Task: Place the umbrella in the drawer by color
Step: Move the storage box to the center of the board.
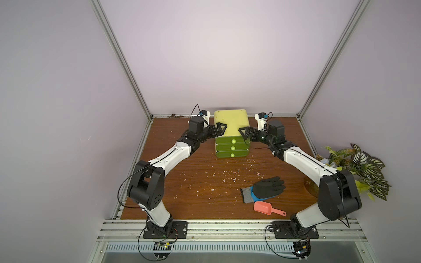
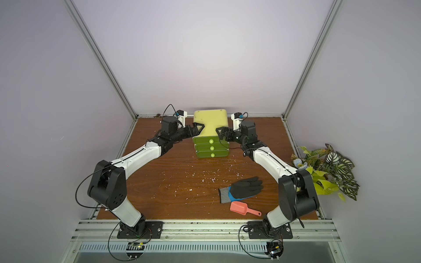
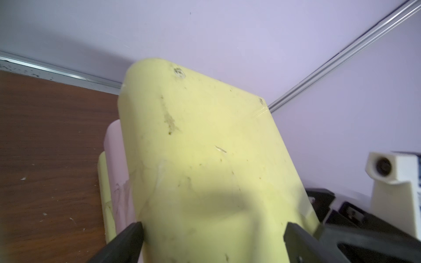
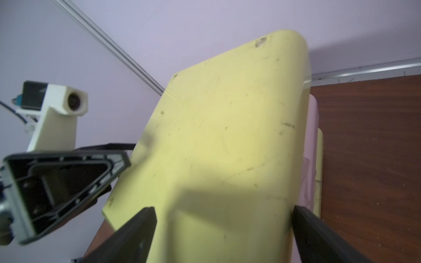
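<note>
No umbrella shows in any view. The drawer cabinet has a pale yellow top [image 1: 231, 120] [image 2: 210, 119] and three shut green drawers [image 1: 232, 148] with light knobs, and stands at the back middle of the table. My left gripper [image 1: 219, 131] [image 3: 213, 230] is open at the cabinet's front left top edge, with one finger over the top and the other beside the wall. My right gripper [image 1: 245, 134] [image 4: 224, 218] is open in the same way at the front right top edge. Nothing is held in either.
A black, blue and grey glove [image 1: 265, 187] and a pink scoop [image 1: 265, 207] lie at the front right of the wooden table [image 1: 182, 182]. An artificial plant [image 1: 357, 168] sits beyond the table's right edge. White specks dot the middle. Walls close in behind the cabinet.
</note>
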Controlling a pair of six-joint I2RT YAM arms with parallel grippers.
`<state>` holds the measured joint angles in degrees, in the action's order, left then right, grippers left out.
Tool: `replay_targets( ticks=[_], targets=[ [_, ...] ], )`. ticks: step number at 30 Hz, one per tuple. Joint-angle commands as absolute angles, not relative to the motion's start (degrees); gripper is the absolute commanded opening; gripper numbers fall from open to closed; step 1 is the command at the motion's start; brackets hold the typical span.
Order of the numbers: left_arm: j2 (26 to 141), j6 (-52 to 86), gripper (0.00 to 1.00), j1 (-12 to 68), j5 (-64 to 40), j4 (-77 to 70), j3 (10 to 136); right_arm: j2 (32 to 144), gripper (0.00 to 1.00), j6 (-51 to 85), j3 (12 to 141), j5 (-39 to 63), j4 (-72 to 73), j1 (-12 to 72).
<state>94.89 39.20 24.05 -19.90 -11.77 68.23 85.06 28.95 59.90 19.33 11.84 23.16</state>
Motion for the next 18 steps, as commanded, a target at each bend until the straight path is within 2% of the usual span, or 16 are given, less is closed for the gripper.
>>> replay_targets(
  ticks=[1, 6, 11, 18],
  targets=[
    [90.9, 39.9, 0.99, 27.4, -24.8, -14.8, 65.2, 79.4, 0.99, 31.8, 59.1, 26.9, 17.7, 31.1],
    [84.1, 40.6, 0.99, 27.9, -23.7, -15.4, 59.1, 75.9, 0.99, 32.7, 55.7, 24.6, 18.2, 33.1],
    [78.4, 40.2, 0.99, 30.4, -19.5, -15.6, 53.9, 73.7, 0.99, 24.7, 56.1, 18.7, 10.0, 32.5],
    [77.2, 37.1, 0.99, 30.8, -17.6, -9.3, 55.2, 61.9, 0.99, 14.5, 51.5, -0.8, 3.8, 27.8]
  ],
)
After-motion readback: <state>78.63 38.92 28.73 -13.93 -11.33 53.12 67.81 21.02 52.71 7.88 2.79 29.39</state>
